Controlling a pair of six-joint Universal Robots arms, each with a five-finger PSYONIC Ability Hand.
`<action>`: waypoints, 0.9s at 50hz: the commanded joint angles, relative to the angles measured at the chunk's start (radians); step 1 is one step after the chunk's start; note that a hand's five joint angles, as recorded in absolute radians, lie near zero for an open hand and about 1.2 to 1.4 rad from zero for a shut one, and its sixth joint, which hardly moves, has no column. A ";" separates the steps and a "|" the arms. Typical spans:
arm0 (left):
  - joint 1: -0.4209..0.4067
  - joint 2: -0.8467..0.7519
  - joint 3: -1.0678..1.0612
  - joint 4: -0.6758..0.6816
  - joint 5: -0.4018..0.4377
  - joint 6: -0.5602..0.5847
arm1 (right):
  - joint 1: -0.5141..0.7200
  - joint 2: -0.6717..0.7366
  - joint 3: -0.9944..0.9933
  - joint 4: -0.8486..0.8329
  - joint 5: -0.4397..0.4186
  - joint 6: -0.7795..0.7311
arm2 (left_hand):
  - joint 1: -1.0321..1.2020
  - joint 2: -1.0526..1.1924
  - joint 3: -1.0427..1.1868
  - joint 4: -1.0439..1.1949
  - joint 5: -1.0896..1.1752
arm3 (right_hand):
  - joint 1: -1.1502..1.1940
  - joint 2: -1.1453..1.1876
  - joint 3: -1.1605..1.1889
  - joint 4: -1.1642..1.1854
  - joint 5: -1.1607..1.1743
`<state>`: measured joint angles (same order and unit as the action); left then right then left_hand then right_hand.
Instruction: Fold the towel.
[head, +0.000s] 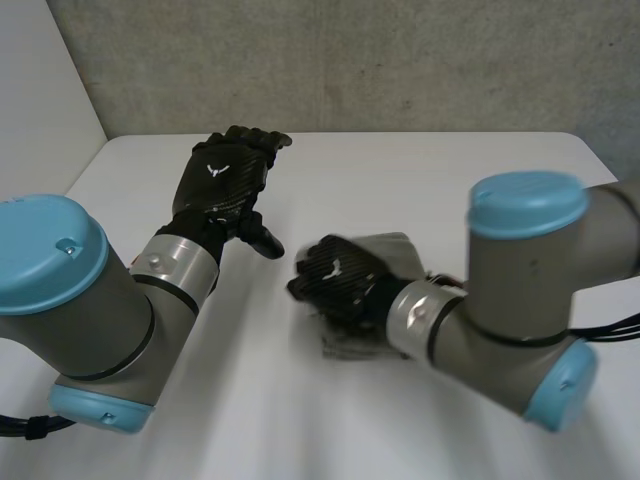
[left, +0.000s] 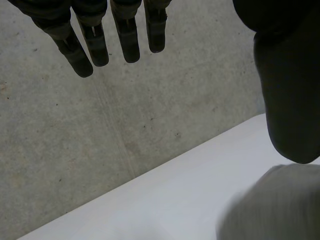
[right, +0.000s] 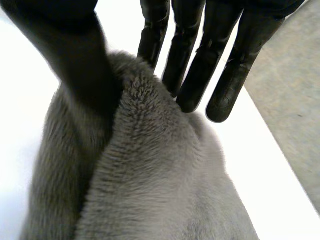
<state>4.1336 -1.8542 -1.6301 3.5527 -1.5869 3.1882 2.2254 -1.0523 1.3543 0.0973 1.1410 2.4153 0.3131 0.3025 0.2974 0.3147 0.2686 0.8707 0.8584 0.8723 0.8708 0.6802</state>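
The grey fluffy towel (head: 397, 249) lies bunched near the middle of the white table (head: 420, 170). My right hand (head: 335, 277) has hold of it and is moving. In the right wrist view a raised ridge of the towel (right: 150, 185) stands between the thumb (right: 75, 60) and the straight fingers (right: 225, 65), pinched there. My left hand (head: 225, 180) hangs in the air over the table's far left, apart from the towel, open with straight fingers (left: 95, 45). A piece of the towel (left: 272, 210) shows below its thumb.
A concrete wall (head: 350, 60) stands behind the table's far edge. Bare table surface (head: 300, 420) lies in front of the towel and to its far side. Both forearms reach in over the near part of the table.
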 joint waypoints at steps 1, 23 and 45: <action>-0.003 -0.011 0.001 0.000 0.002 0.009 | -0.015 -0.047 0.032 -0.062 0.086 0.215 | -0.088 -0.077 -0.072 -0.089 -0.218 | -0.696 -0.684 -0.698 -0.696 -0.680; -0.173 -0.313 0.099 -0.060 -0.001 0.007 | -0.267 -0.013 0.197 -0.160 0.100 0.466 | -0.085 -0.074 -0.069 -0.087 -0.215 | -0.696 -0.684 -0.698 -0.696 -0.680; -0.110 -0.018 0.189 -0.199 -0.051 -0.002 | -0.268 -0.302 0.056 -0.137 0.270 0.579 | -0.126 -0.115 -0.110 -0.128 -0.256 | -0.696 -0.684 -0.698 -0.696 -0.680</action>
<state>3.9950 -2.0274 -1.5059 3.4331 -1.6121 3.1900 1.9592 -1.2129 1.4859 -0.0459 1.3075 2.9093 0.2828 0.2731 0.2636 0.3151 0.2337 0.2302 0.2509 0.2453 0.2558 0.0569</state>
